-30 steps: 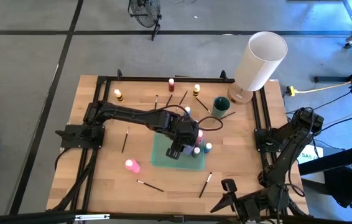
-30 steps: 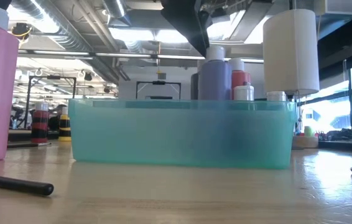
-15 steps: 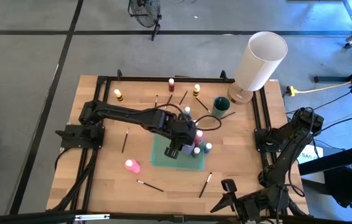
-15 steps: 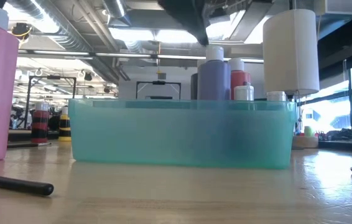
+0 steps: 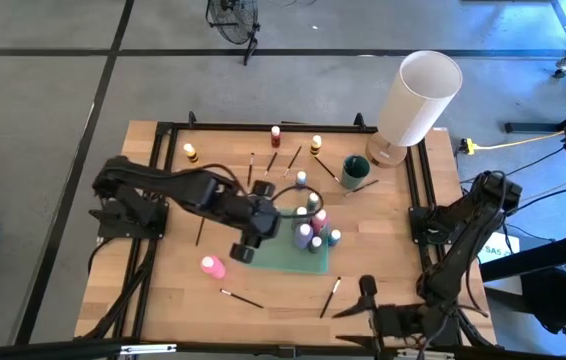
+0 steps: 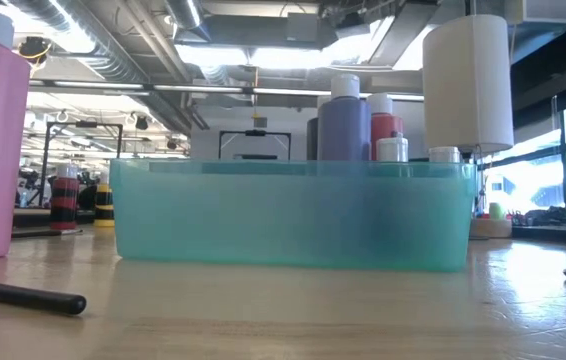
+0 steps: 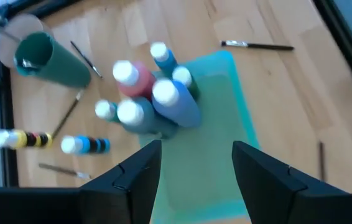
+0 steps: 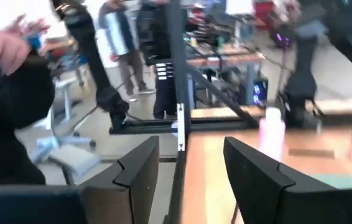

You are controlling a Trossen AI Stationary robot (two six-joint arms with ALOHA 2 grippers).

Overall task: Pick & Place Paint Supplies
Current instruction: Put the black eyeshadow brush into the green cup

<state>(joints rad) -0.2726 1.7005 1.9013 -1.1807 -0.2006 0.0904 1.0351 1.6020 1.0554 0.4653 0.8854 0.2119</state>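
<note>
Left gripper (image 5: 244, 248): fingers spread, nothing between them, hovering over the left end of the translucent teal plastic tray (image 5: 275, 256) at the middle of the wooden tabletop (image 5: 163, 290). Right gripper (image 5: 363, 295): fingers apart, empty, waiting at the near edge toward the right corner. Likely next item: one pink white-capped plastic paint bottle (image 5: 212, 267), upright with its long axis vertical. It stands apart from the tray, toward the near-left corner from the left gripper, which is much the nearer. Paint bottles in the tray: six, clustered at its right end (image 7: 163, 99). Loose bottles: five, namely the pink one and four nearer the far edge. Thin dark-handled brushes (image 5: 241, 298): about eight, scattered flat. Dark green cup (image 5: 355, 172): one. Large white cylinder (image 5: 418, 100): one, far-right corner.
</note>
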